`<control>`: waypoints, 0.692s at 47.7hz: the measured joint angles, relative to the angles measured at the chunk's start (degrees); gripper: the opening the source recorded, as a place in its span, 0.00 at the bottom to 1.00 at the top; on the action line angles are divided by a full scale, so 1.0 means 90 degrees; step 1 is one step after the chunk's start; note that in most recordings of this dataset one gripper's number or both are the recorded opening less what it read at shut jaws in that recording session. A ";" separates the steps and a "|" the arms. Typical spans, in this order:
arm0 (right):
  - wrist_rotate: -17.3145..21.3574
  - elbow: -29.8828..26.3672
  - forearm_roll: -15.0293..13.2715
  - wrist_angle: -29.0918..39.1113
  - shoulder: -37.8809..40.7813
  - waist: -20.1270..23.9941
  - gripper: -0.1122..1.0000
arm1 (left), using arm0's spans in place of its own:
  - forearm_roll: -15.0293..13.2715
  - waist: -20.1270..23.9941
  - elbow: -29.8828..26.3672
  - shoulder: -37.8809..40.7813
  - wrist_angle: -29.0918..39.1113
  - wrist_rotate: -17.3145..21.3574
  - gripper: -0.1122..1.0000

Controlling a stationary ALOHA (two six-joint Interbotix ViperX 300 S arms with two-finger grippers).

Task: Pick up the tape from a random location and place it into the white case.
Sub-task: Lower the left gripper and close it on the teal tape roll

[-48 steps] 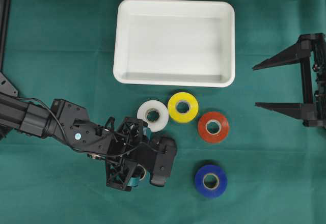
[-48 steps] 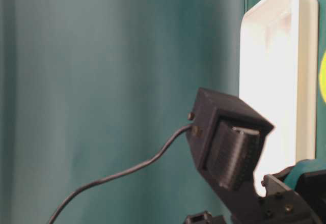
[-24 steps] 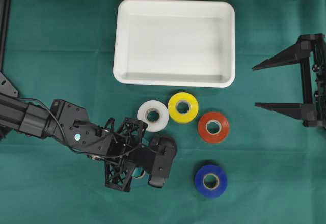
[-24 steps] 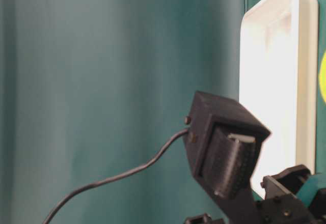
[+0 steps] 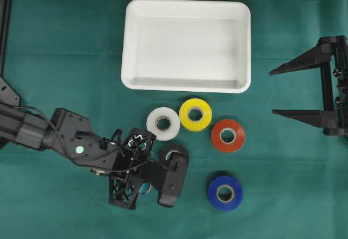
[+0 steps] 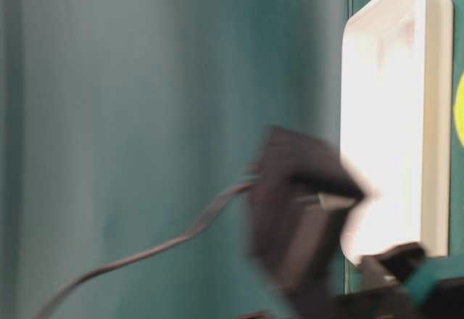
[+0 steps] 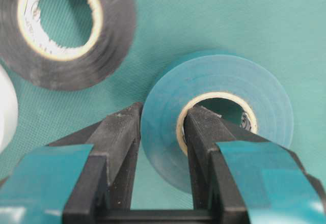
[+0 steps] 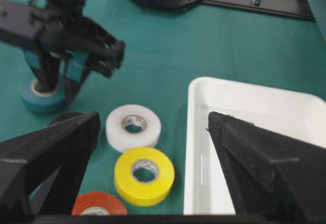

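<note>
Green felt tabletop (image 5: 65,60), left hand (image 7: 162,132) pinching glossy teal tape ring (image 7: 224,81), right hand (image 5: 277,92) wide.

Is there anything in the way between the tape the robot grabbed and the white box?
Yes. The left hand grips the teal tape; the black tape and white tape lie between it and the white case.

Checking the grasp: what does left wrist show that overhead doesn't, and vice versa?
Only left wrist: the left gripper fingers pinching the teal tape roll wall, one finger inside its core, one outside. Only overhead: white case, yellow roll, red roll, blue roll, the open right gripper. Both: black roll, white roll's edge, green cloth.
</note>
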 measured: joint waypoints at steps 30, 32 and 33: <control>0.0000 0.0010 0.0000 0.0010 0.0000 0.0000 0.92 | -0.0010 -0.0166 -0.0674 -0.1172 0.1484 -0.0010 0.29; 0.0000 0.0000 0.0000 0.0010 0.0000 0.0000 0.92 | 0.0000 -0.0166 -0.0752 -0.1230 0.1592 -0.0010 0.29; 0.0000 0.0000 0.0000 0.0010 0.0000 0.0000 0.92 | 0.0000 -0.0166 -0.0801 -0.1250 0.1641 -0.0010 0.29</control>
